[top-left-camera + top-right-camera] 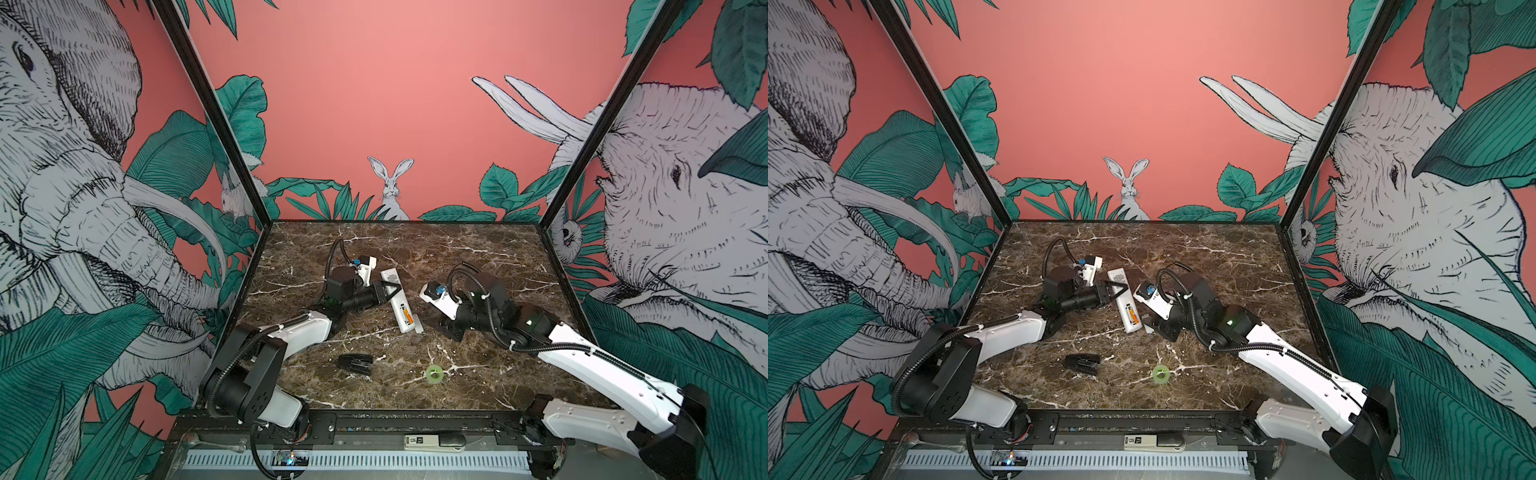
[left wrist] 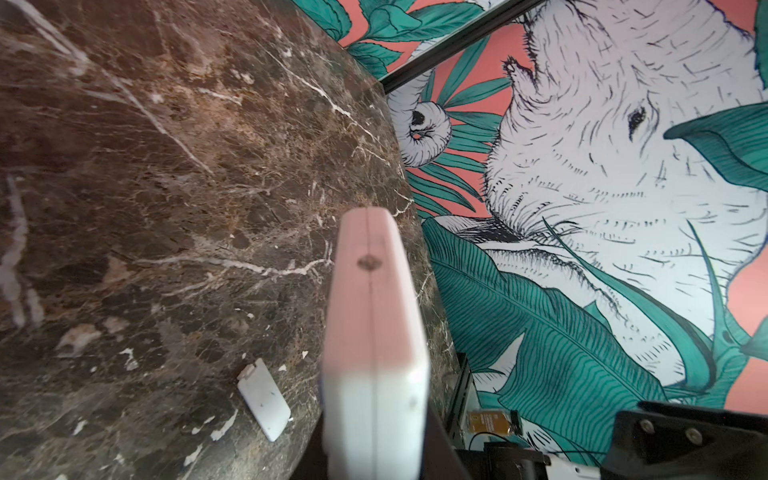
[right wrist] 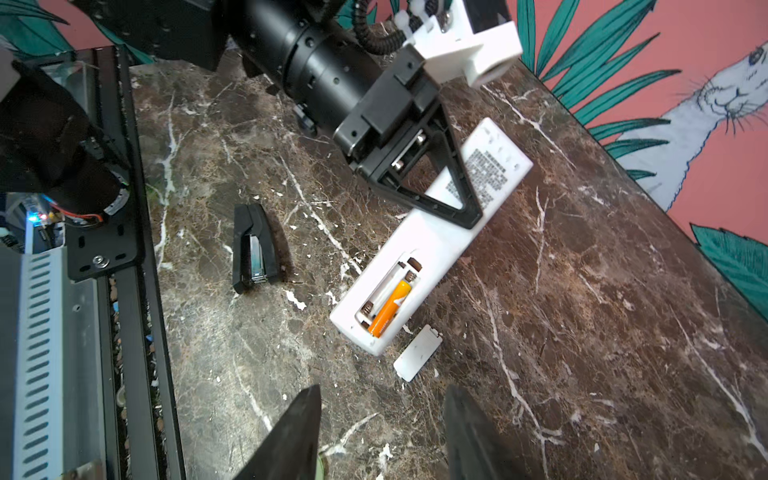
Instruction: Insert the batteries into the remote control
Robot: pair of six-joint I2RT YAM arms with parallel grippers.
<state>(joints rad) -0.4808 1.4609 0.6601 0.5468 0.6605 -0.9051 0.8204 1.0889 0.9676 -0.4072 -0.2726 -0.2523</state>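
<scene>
The left arm (image 1: 299, 332) reaches from the near left corner toward the middle of the tabletop (image 1: 478, 257), with its wrist pointing to the right. The left gripper (image 1: 394, 293) is clamped across the remote (image 1: 391, 277), and one triangular finger lies over its back. The right arm (image 1: 582, 361) stretches in from the near right corner, wrist bent downward. The right gripper (image 3: 382, 392) hangs low over the tabletop with its fingers apart and nothing between them.

Dark brown marble tabletop (image 1: 478, 257), white veins. Salmon-pink back wall (image 1: 374, 104), mural print: grey elephants on the left wall (image 1: 62, 166) and right wall (image 1: 673, 187), white rabbit (image 1: 390, 187) back centre, teal leaves. Black corner posts (image 1: 210, 108). Even light.
</scene>
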